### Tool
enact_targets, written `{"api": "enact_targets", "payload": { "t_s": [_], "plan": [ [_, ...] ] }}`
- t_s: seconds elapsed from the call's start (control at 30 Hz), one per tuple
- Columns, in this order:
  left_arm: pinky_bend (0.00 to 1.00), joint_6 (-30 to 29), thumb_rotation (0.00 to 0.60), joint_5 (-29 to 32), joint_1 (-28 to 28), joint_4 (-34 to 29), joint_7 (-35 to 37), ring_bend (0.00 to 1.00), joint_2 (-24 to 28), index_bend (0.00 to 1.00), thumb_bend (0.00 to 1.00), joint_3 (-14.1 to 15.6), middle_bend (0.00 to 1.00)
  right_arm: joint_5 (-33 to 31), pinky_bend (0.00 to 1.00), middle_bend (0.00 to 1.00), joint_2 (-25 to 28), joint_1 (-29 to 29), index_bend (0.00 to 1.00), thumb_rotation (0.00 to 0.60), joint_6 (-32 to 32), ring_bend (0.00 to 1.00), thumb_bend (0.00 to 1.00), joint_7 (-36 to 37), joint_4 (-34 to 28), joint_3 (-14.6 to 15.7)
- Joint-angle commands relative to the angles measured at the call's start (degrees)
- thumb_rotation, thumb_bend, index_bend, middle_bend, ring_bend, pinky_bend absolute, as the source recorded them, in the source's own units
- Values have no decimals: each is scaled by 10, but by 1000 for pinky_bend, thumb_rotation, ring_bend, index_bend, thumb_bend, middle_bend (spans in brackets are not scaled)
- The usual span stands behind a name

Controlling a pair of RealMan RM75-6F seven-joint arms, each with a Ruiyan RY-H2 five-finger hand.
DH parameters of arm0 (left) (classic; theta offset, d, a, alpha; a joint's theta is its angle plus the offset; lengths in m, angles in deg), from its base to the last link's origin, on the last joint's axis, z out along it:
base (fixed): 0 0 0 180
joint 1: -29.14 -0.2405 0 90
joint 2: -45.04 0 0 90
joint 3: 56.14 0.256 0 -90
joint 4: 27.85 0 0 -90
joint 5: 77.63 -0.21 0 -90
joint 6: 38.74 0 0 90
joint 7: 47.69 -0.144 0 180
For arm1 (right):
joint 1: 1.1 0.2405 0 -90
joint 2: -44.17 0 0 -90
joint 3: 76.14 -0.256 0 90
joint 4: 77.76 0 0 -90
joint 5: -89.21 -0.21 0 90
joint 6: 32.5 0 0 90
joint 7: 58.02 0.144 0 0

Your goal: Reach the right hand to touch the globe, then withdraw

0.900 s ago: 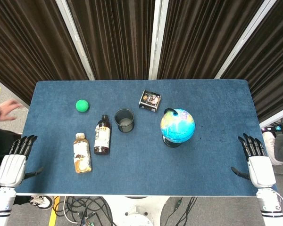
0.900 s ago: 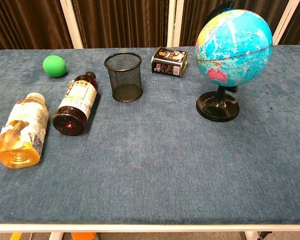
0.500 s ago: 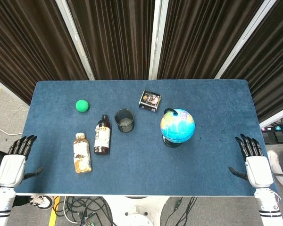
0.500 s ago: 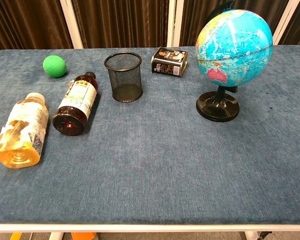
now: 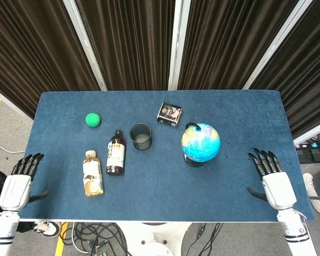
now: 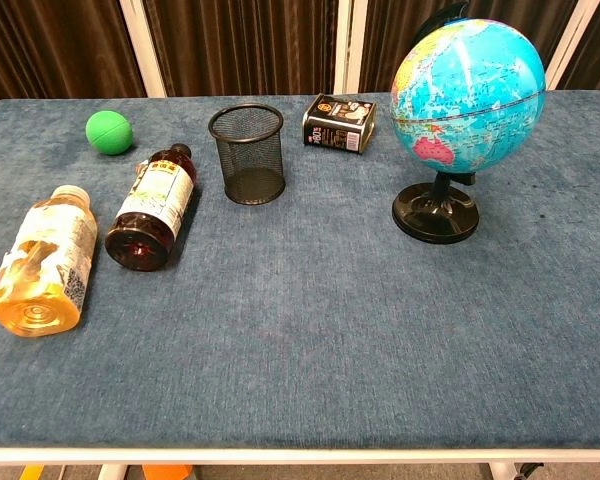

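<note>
Reaching toward the globe, contact not yet made.

Standing upright on its black base right of centre on the blue table, near the mesh cup and the small tin, well apart from any hand. Now sliding in over the table's right edge and closing toward it from where it hung half a second ago: the right hand, fingers spread and holding nothing. Judging the approach only just begun, most of the reach remaining. Sitting off the near-left corner, unmoved, fingers apart and empty: the left hand. Lying on their sides at left: two bottles, with a green ball beyond. Showing neither hand in the chest view; showing the globe's top there.
</note>
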Motion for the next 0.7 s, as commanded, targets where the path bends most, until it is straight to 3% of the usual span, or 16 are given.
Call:
{"api": "enact_targets", "payload": {
  "t_s": [0.03,0.27,0.7],
  "plan": [
    [108,0,600,-1,1,-1,-1,40,0,69,75,0,77,34,0,0,10,31,0,600,-22,0,0,-49,-48,-4],
    [108,-3,600,1,-3,-1,1,40,2,69,75,1,77,57,0,0,-8,73,0,600,-77,0,0,-120,-101,-7],
    [108,-2,600,4,-4,9,13,40,0,69,75,2,77,21,0,0,-22,94,0,600,-107,0,0,-159,-111,-20]
  ]
}}
